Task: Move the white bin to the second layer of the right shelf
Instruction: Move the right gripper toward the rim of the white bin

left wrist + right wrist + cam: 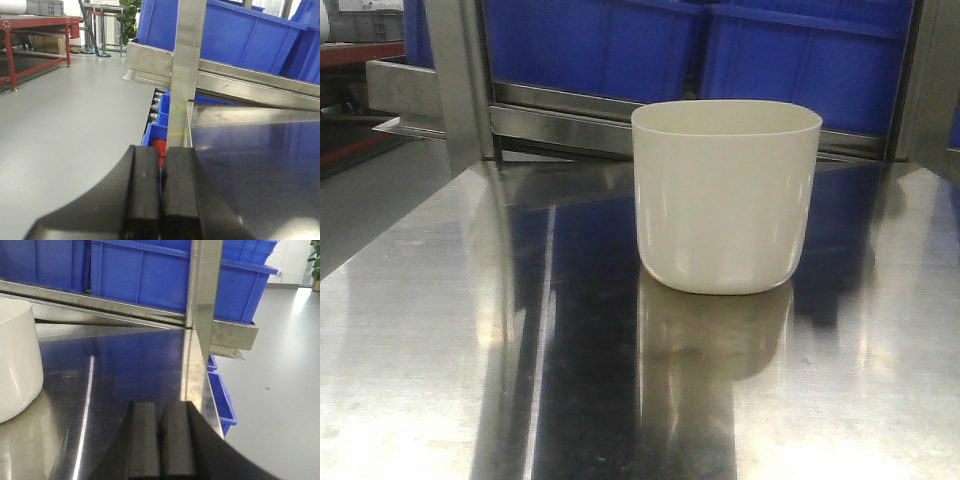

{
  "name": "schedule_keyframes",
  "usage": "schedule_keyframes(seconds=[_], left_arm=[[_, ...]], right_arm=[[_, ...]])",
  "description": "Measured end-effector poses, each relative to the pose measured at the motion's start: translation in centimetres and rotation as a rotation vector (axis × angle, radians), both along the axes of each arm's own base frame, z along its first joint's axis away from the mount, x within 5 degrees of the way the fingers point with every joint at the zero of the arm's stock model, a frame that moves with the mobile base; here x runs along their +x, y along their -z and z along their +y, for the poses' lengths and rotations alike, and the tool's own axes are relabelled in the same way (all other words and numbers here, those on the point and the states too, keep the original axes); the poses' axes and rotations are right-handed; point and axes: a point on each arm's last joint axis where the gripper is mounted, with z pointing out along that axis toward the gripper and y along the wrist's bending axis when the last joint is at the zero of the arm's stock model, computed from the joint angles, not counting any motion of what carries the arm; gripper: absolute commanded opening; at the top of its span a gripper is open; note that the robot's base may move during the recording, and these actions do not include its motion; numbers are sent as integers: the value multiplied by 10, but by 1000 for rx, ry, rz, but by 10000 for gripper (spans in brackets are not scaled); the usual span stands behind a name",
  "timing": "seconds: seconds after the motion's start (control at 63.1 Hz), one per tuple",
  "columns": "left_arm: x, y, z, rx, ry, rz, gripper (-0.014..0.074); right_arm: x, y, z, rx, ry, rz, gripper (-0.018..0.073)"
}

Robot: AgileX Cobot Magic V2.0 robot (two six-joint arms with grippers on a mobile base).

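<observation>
The white bin [725, 200] stands upright and empty on the mirror-like steel table top [420, 350], a little right of centre. Its right wall also shows at the left edge of the right wrist view [15, 365]. My left gripper [163, 150] is shut on nothing and hovers over the table's left edge, away from the bin. My right gripper [160, 405] is shut on nothing, above the table near its right edge, to the right of the bin. Neither gripper shows in the front view. No roller rails of the right shelf second layer are visible.
A steel rack level [570, 110] behind the table holds blue crates [800, 60]. Upright steel posts stand at the table's back corners [460, 80] [202, 290]. More blue crates sit lower beside the table [222, 400]. A red-framed bench [35, 25] stands across the grey floor.
</observation>
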Motion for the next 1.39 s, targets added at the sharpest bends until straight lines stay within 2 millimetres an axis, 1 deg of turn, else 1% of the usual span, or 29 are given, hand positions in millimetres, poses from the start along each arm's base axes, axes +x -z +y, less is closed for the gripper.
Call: schedule_keyframes(seconds=[0.634, 0.777, 0.84, 1.062, 1.189, 1.268, 1.395], left_arm=[[0, 0, 0, 0, 0, 0, 85], [0, 0, 0, 0, 0, 0, 85], [0, 0, 0, 0, 0, 0, 85], [0, 0, 0, 0, 0, 0, 85], [0, 0, 0, 0, 0, 0, 85], [0, 0, 0, 0, 0, 0, 85], [0, 0, 0, 0, 0, 0, 85]], right_arm=[[0, -1, 0, 0, 0, -14, 54], [0, 5, 0, -1, -2, 70, 54], [-1, 4, 0, -3, -2, 95, 54], [-8, -25, 0, -30, 0, 82, 54], [-9, -41, -1, -71, 3, 171, 54], [-7, -55, -2, -86, 5, 216, 54], [6, -82, -2, -78, 13, 246, 54]])
